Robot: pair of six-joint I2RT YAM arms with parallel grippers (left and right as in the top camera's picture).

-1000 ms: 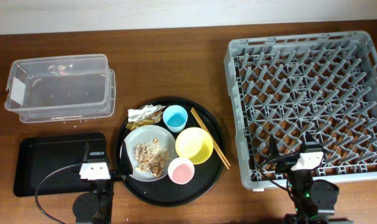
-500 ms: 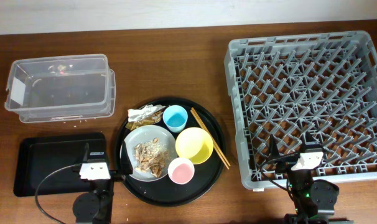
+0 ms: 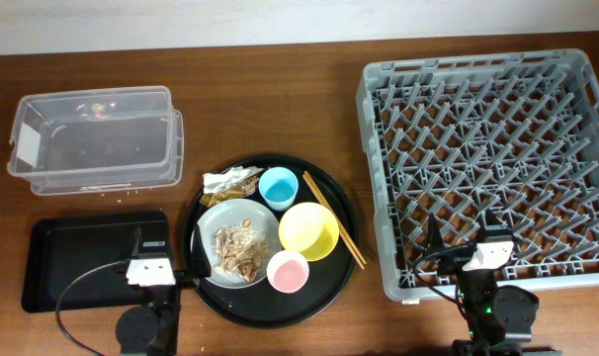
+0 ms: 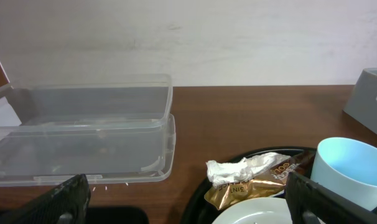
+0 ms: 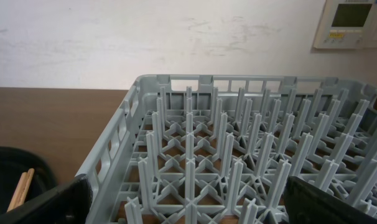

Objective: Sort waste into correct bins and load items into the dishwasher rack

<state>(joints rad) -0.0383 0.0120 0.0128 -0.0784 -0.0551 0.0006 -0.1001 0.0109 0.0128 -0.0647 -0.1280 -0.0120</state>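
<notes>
Both arms are parked at the near table edge, nothing is held. The left gripper (image 4: 198, 202) is spread wide, and the right gripper (image 5: 188, 202) is spread wide too, w/ its tips over the rack, beyond its near wall.

No sorting is done yet, as judged. All items are on the round tray (image 3: 242, 309). Nearest is the pink cup (image 3: 288, 270), then the plate (image 3: 209, 222) w/ scraps (image 3: 235, 247), then the bowl (image 3: 308, 230) w/ the chopsticks (image 3: 334, 220) just beside it on the right. Farther are the blue cup (image 3: 278, 186) and, just beside it, the wrapper (image 3: 242, 181) w/ a napkin (image 3: 218, 184).

For the left arm the wrapper is prob. the easiest start. It should be taken from above, jaws closed across the crumple, so that the blue cup and the plate rim are not pushed.

Room: the black tray (image 3: 82, 259) is near on the left and the tub (image 3: 92, 95) is beyond it, both w/ open top. Bare table (image 3: 280, 99) is found behind the round tray. Between the round tray and the rack only a narrow gap is left, so the chopsticks should be lifted high over the rack wall.
</notes>
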